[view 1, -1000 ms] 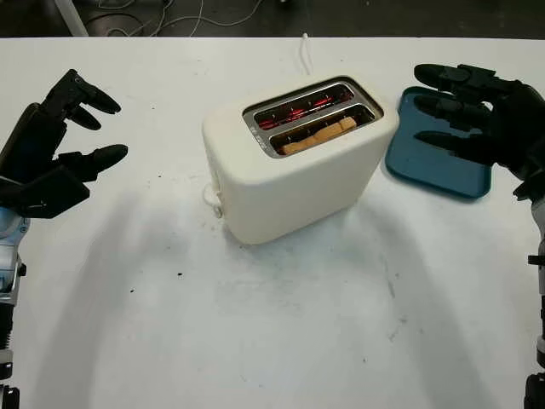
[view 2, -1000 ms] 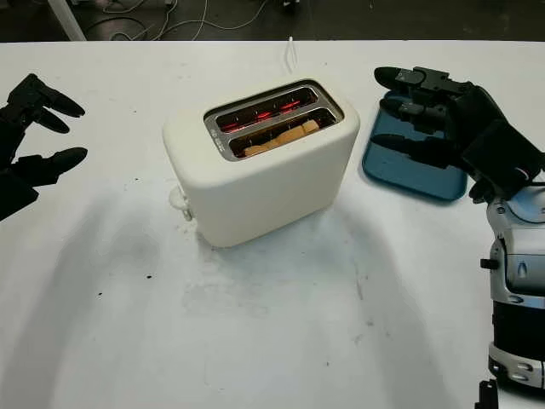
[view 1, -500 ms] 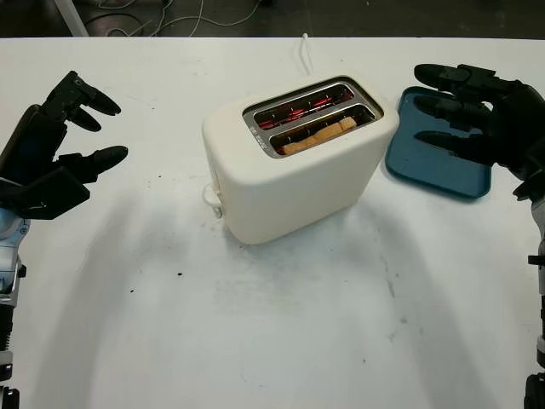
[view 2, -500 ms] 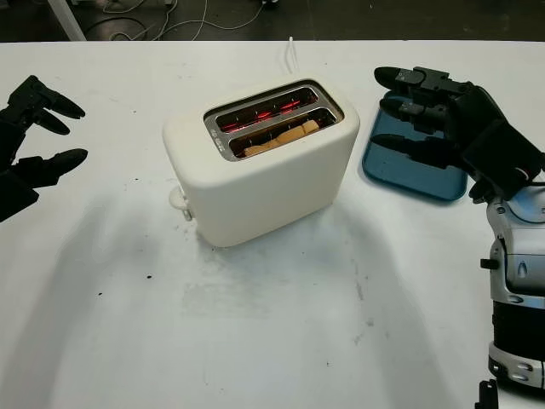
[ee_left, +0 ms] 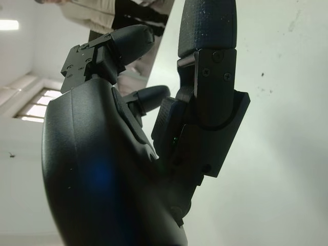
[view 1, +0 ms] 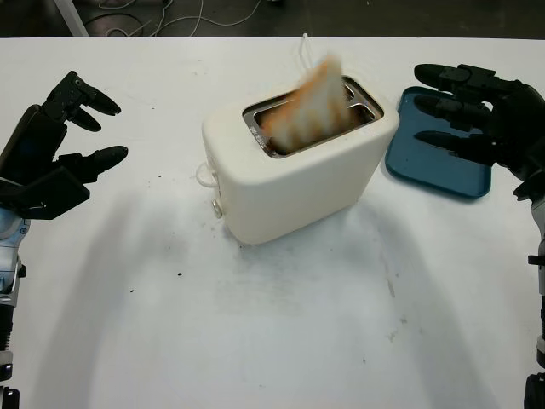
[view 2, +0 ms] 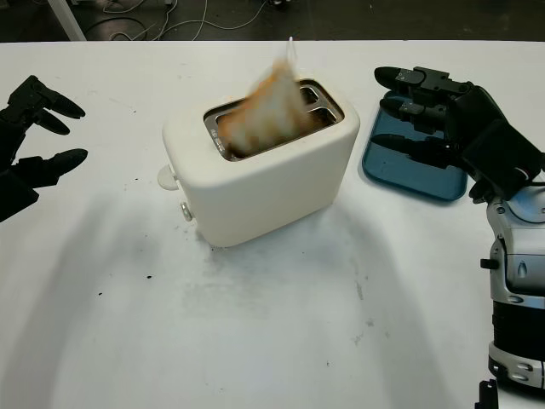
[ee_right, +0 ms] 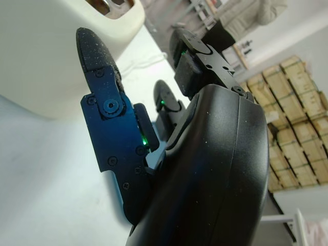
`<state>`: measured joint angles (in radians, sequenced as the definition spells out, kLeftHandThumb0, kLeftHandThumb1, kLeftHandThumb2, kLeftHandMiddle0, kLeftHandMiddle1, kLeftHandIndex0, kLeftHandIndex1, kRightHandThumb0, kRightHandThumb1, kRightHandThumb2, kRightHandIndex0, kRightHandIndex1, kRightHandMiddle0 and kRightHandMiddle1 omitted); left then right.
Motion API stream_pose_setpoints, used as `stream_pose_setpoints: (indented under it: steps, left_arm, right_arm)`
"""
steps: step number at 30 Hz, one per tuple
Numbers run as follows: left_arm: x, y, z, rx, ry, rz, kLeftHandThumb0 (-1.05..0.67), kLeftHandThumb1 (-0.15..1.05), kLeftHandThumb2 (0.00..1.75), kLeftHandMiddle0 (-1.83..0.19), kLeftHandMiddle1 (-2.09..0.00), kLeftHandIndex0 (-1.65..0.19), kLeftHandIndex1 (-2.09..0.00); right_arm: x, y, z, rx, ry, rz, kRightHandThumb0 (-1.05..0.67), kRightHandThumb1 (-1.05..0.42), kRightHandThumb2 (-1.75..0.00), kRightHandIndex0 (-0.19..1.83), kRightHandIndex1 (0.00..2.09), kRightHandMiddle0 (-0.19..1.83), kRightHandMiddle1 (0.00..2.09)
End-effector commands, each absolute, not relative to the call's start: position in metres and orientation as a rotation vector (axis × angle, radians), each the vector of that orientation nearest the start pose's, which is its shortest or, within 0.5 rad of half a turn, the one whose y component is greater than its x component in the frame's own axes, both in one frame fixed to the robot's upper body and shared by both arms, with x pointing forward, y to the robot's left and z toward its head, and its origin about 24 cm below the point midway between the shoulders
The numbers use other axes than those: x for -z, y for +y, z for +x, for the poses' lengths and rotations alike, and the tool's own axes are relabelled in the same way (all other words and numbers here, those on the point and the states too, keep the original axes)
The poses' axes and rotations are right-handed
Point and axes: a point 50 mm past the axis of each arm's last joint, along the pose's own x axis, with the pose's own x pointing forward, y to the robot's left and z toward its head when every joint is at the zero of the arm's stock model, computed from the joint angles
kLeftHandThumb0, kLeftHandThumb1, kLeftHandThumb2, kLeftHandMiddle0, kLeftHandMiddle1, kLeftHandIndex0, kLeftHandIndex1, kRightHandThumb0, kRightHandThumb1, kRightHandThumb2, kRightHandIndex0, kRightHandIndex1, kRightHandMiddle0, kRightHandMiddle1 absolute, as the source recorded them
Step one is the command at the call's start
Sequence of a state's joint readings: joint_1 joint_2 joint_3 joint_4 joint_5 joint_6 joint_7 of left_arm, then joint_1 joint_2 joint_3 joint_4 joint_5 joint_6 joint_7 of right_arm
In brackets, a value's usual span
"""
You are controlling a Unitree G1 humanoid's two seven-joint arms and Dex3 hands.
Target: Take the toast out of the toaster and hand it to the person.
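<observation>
Up since a moment ago, the browned slice of toast point(view 1: 312, 104) now stands blurred above the near slot of the cream plastic toaster point(view 1: 298, 166), mid white surface point(view 1: 281, 324). Both black robot hands hold nothing: left hand point(view 1: 53, 145) well left, right hand point(view 1: 477, 115) over the blue tray point(view 1: 434, 166)

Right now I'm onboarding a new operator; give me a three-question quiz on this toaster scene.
1. True or false: the toast sticks up out of the toaster.
2. What lies under the right hand: A) blue tray, B) plate, C) cup?
3. Fill in: the left hand holds ____.

Key: 1 true; 2 A; 3 nothing, it is open, off to the toaster's side.
</observation>
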<state>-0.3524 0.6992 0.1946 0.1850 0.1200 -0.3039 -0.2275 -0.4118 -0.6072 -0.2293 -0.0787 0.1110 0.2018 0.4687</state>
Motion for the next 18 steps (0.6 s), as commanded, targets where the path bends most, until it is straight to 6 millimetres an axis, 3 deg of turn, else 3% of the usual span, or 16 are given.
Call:
stream_pose_setpoints:
  steps: [1, 18]
  left_arm:
    - [-0.1895, 0.2814, 0.2934, 0.036, -0.422, 0.831, -1.05, 0.92, 0.42, 0.00, -1.68, 0.00, -1.51]
    - [-0.1906, 0.2810, 0.2937, 0.038, -0.427, 0.835, -1.05, 0.92, 0.42, 0.00, -1.67, 0.00, -1.50]
  right_arm:
    - [-0.2088, -0.2521, 0.2977, -0.235, -0.268, -0.489, -0.63, -0.80, 0.00, 0.53, 0.00, 0.51, 0.00]
    - [-0.2092, -0.2515, 0.2978, -0.237, -0.267, -0.491, -0.64, -0.80, 0.00, 0.53, 0.01, 0.51, 0.00]
